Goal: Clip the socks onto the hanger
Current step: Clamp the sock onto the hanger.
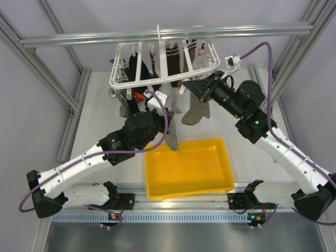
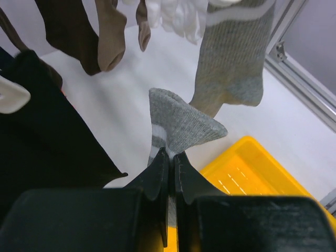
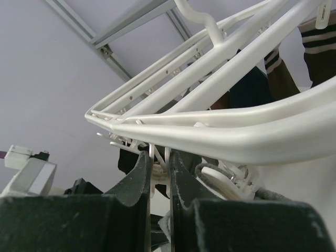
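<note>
- Hanger [image 1: 164, 62]: white frame with crossbars, hung by its hook from the overhead rail [image 1: 157, 34], above the far part of the table [image 1: 100, 118].
- Left claw [image 2: 170, 153]: fingers pressed together, clamped on the held sock [image 2: 181, 123]. It is raised below the hanger's near edge.
- Held sock: grey, pinched at its white stripe. A folded end is seen standing past the fingertips, and the rest is seen in the top view hanging down to the far rim of the tray [image 1: 210, 168].
- Right claw [image 3: 160, 157]: fingers nearly together, clamped on a thin white clip [image 3: 152, 156] just under the hanger's rim, at its near right corner.
- Hung sock [image 1: 195, 113]: grey, white-striped near the top, suspended below the hanger's right side, just beside the right claw and clear of the table. Its fastening cannot be made out.
- Other socks: brown [image 2: 105, 37], black [image 2: 42, 136] and white [image 2: 173, 16] ones are hung from the hanger.
- Tray: yellow, set on the table between the arms.
</note>
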You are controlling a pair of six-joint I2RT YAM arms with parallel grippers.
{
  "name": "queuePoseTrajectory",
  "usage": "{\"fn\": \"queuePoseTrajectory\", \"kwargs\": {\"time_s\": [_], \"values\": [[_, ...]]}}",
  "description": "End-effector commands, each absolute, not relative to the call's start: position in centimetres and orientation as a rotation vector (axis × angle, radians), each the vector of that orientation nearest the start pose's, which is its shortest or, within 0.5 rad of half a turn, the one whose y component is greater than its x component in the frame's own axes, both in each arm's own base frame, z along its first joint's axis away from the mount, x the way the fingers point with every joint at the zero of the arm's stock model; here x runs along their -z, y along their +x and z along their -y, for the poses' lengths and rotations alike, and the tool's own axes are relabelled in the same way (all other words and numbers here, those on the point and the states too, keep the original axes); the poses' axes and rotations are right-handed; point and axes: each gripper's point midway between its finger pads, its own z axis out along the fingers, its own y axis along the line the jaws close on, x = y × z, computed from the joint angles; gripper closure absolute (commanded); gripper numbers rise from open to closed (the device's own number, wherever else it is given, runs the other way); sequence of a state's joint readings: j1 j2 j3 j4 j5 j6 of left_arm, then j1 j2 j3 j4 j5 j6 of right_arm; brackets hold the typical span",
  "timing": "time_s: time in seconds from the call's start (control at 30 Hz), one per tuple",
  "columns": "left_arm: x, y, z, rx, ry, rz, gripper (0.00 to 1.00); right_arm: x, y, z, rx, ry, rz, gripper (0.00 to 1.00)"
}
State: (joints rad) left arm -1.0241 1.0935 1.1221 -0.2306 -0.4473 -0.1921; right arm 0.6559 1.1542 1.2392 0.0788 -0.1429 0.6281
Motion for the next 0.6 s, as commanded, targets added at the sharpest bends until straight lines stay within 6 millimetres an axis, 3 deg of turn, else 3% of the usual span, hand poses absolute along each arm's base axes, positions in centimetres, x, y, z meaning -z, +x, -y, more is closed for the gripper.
{"fn": "queuePoseTrajectory", "kwargs": {"time_s": [0.0,0.23,0.57], "values": [[-37.8,24.6,26.9,0.546,0.373,-1.571,1.00,-46.0,28.9,-27.7,-1.141,-0.155,-1.431,1.00],[-39.6,25.4,26.4,0.577,0.304,-1.561,1.00,-45.5,28.7,-27.8,-1.140,-0.180,-1.434,1.00],[-41.2,24.9,28.1,0.678,0.332,-1.536,1.00,-45.2,28.2,-28.5,-1.181,-0.209,-1.443,1.00]]}}
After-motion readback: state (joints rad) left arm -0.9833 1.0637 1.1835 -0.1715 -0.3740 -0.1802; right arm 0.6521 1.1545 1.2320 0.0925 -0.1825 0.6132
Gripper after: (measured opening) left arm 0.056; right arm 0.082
